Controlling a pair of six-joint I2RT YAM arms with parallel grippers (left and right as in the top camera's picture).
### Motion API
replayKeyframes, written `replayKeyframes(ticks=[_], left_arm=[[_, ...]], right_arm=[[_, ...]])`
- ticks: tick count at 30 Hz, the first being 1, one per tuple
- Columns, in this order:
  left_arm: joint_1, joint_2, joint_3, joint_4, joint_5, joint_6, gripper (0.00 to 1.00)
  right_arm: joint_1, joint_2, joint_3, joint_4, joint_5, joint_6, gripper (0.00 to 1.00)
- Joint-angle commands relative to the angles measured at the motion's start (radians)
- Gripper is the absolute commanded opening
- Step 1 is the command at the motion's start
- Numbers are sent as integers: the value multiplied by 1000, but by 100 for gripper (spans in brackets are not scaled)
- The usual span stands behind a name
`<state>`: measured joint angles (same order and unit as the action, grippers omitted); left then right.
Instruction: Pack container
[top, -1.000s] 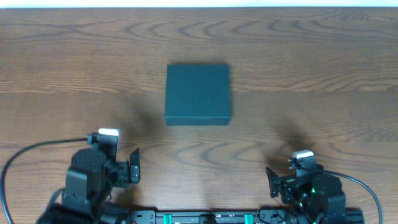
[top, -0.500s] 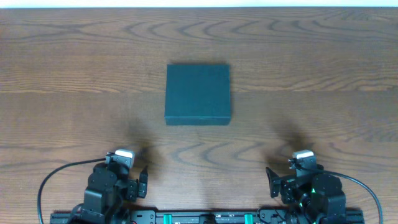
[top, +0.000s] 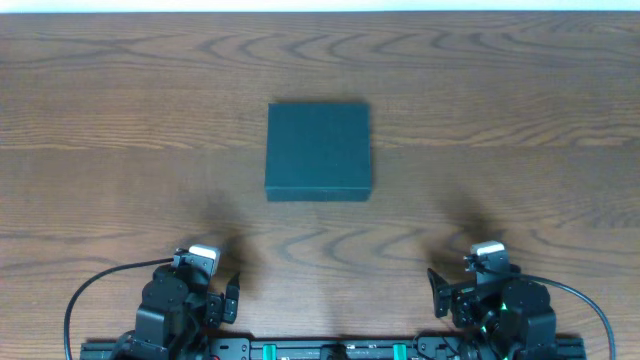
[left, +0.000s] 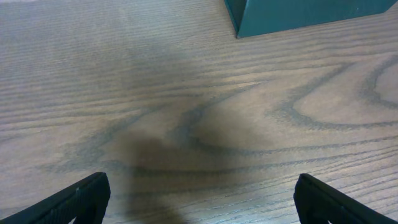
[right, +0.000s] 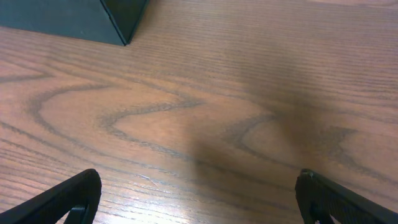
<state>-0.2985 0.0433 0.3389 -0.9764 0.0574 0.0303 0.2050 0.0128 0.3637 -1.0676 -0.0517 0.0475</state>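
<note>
- The box (top: 318, 150) lies flat and closed mid-surface (top: 100, 120), a little toward the far edge.
- It looks like light, stiff matte card. It is probably not slippery, but it may dent under a hard pinch and slide if pushed.
- The best hold is probably a lid edge, though I cannot tell which side is hinged.
- The left jaws and right jaws, at the near edge, stand wide apart and hold nothing.
- Nothing lies between them and the box, and nothing to pack shows.

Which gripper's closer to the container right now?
Left, slightly. The left gripper is on the robot's side of the container, just outside its left edge; the right gripper is equally far back but farther out past the right edge.
</note>
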Motion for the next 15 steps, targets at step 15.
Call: replayKeyframes(ticks=[15], left_arm=[[-3, -40, -11, -55, -24, 0, 95]], right_arm=[[-8, -7, -7, -5, 2, -12, 99]])
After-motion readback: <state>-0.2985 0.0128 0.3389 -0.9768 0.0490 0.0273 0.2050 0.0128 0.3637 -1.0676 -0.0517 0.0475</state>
